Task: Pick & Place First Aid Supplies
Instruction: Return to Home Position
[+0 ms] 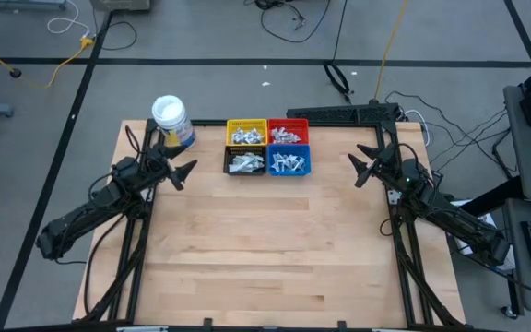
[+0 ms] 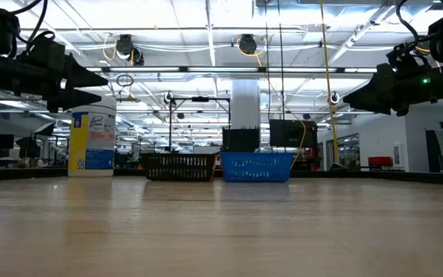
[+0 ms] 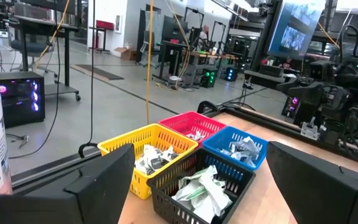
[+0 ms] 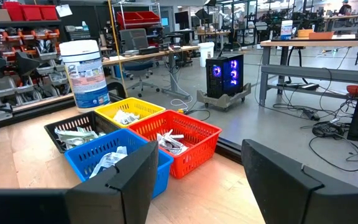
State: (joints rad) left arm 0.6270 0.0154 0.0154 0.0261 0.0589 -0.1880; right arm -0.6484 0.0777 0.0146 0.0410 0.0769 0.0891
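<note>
Worktop (image 1: 265, 249) seen from above. At nine o'clock the left gripper (image 1: 188, 174) is held empty, spread wide. At twelve o'clock, a white-lidded jar (image 1: 170, 117) is stood beside four bins (image 1: 267, 146), where the first aid supplies (image 1: 287, 164) are piled. At three o'clock the right gripper (image 1: 355, 170) is held empty, only part open.

4 bins (image 1: 266, 146); 1 canister (image 1: 171, 118); 2 grippers: left gripper (image 1: 188, 174), right gripper (image 1: 355, 170); packets (image 1: 246, 136): dozens, uncountable.

The left gripper (image 1: 184, 171) and right gripper (image 1: 362, 169) point toward each other, the left with its fingers spread wide, the right only part open. Both arms sit folded back behind their fingers, wrists apparently held level.
</note>
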